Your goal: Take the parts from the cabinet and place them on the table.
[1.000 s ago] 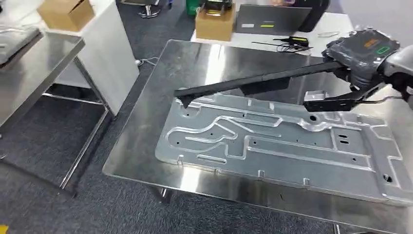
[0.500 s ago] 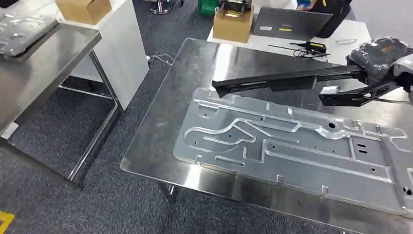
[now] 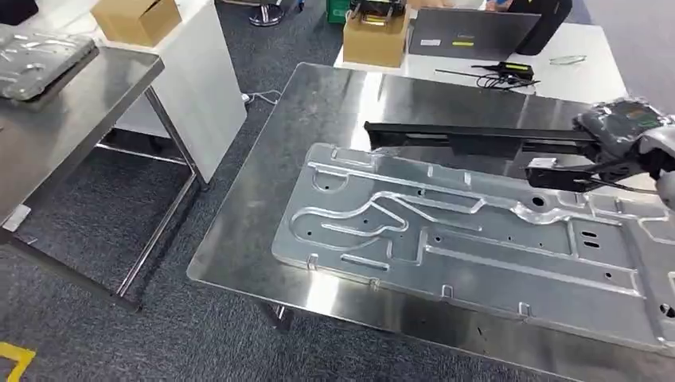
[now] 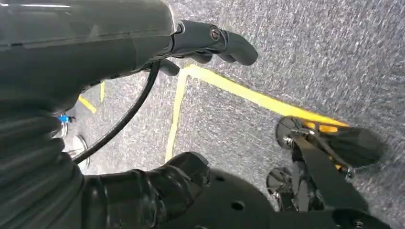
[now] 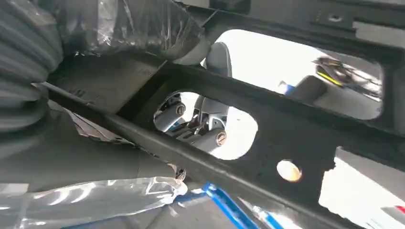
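Since half a second ago your right hand point(image 3: 629, 131) has come lower and nearer the worktop point(image 3: 263, 239), and the long black part point(image 3: 477, 139) it grips now lies close to level rather than sloping up toward the hand; its free end has slid rightward, from above the plate's corner to just past the plate's far edge. The whole picture has also shifted a little, so part of that is the camera. The part is a slim, dark, flat bar with cut-out windows and a small round hole point(image 5: 289, 171), seen close in the right wrist view, where the plastic-wrapped hand point(image 5: 129, 28) closes on one end of it. It hangs above the far side of the worktop, just beyond the big stamped metal plate point(image 3: 477, 239) lying flat there. A second short black piece point(image 3: 557, 177) shows just below the hand; you cannot tell whether it belongs to the same part. Your left hand point(image 4: 210, 40) hangs over grey carpet with yellow tape lines point(image 4: 248, 95), fingers open and holding nothing.
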